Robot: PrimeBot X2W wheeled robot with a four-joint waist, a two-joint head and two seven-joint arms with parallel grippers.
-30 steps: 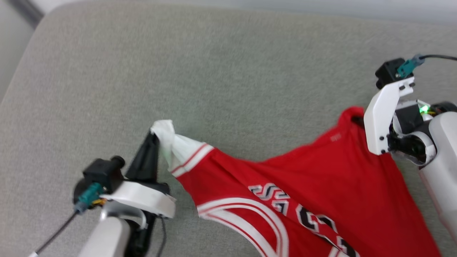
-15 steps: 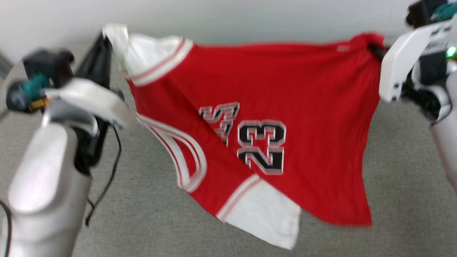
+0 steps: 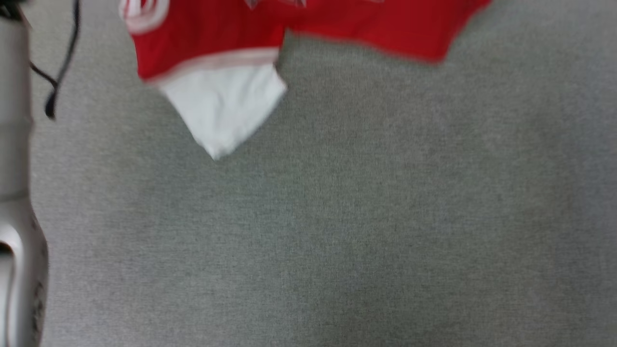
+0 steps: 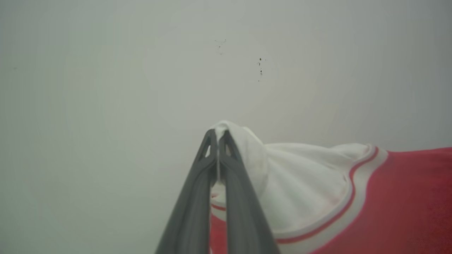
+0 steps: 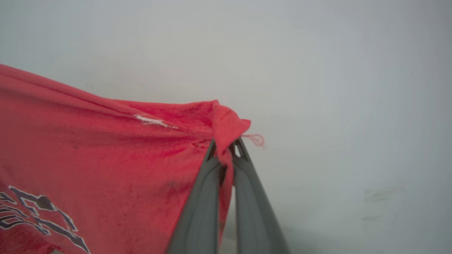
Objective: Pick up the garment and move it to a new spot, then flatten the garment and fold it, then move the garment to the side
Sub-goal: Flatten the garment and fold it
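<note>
The garment (image 3: 212,33), red with a white sleeve (image 3: 221,106) hanging down, dangles from the top edge of the head view above the grey cushion (image 3: 337,217). In the left wrist view my left gripper (image 4: 218,135) is shut on a bunched white sleeve of the garment (image 4: 310,183), held up before a pale wall. In the right wrist view my right gripper (image 5: 226,146) is shut on a red corner of the garment (image 5: 106,148), whose black print shows at the lower left.
A pale forearm (image 3: 14,193) with a dark cable (image 3: 58,72) runs along the left edge of the head view. The grey cushion spreads below the hanging cloth. A plain pale wall (image 4: 141,70) stands behind both grippers.
Both grippers have lifted the garment off the cushion and stretched it out between them. The head view has shifted, so the garment's lower edge now hangs at the top of it.
</note>
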